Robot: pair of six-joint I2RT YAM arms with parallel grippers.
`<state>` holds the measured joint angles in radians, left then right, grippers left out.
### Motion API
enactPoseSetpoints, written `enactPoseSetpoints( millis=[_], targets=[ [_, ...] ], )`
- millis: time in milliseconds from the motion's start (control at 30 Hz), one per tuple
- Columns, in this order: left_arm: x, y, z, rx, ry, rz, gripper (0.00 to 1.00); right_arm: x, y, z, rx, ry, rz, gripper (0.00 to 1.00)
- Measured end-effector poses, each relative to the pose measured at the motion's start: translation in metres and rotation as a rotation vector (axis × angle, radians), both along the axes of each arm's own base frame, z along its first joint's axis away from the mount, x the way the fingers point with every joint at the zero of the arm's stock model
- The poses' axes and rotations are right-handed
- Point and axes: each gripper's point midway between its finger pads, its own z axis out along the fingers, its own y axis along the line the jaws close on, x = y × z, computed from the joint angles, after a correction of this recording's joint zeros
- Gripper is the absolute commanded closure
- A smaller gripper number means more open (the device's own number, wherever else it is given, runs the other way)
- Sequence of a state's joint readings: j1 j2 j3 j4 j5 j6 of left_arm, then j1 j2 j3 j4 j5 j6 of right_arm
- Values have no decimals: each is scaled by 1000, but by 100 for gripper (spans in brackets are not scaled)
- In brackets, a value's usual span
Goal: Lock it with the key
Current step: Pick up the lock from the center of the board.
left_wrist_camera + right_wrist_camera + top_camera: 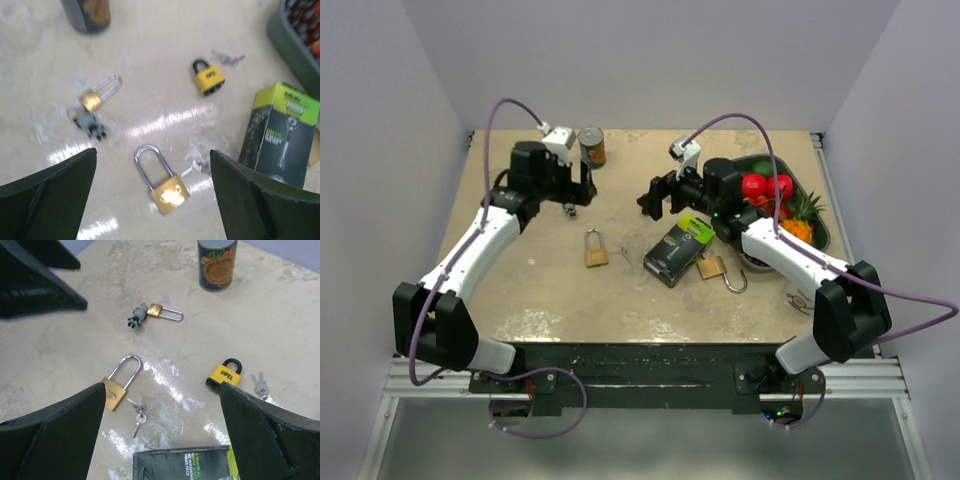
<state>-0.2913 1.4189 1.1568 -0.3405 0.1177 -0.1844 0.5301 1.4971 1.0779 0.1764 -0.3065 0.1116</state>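
Observation:
A brass padlock with a long steel shackle lies mid-table, shackle down in its body; it also shows in the left wrist view and the right wrist view. A pair of small keys on a ring lies just beside it, also visible in the left wrist view. My left gripper is open and empty, hovering above the padlock. My right gripper is open and empty, hovering above the keys.
A small brass padlock with a black key bunch, a yellow padlock with keys, a razor box, another brass padlock with its shackle open, a can and a fruit tray surround the spot.

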Motion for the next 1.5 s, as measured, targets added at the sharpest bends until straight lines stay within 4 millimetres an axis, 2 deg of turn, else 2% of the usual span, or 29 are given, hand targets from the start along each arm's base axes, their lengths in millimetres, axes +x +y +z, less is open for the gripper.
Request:
enactPoseSetpoints(
  millis=[33,100,200,300,367,500,567,700,800,1000,1133,1333,1500],
  targets=[
    [10,4,17,-10,-55,-26,1,2,-1,3,2,-8,-8,1],
    [29,19,37,-8,-120,-60,2,6,-3,7,2,-19,-28,1],
    [57,40,34,26,-129,-118,5,9,-5,11,2,-32,-30,1],
    [82,44,11,80,-89,-216,9,13,-10,13,-5,-35,-34,1],
    [95,41,-13,124,-46,-308,11,16,-13,15,-15,-26,-33,1],
    [106,37,-50,180,38,-429,13,23,-18,15,-26,-10,-40,1],
    [113,38,-64,209,68,-475,13,22,-21,9,-33,14,-36,1],
    [126,39,-80,248,108,-540,12,23,-25,-1,-44,53,-41,1],
    [129,40,-89,263,128,-568,12,22,-24,-14,-56,90,-36,1],
    [121,42,-112,270,197,-610,12,28,-20,-33,-76,153,-13,1],
    [117,43,-126,261,236,-615,12,30,-16,-35,-73,175,16,1],
    [115,43,-136,257,255,-618,13,25,-13,-35,-62,189,52,1],
    [112,44,-159,253,300,-624,15,24,-13,-35,-62,195,57,1]
  ],
)
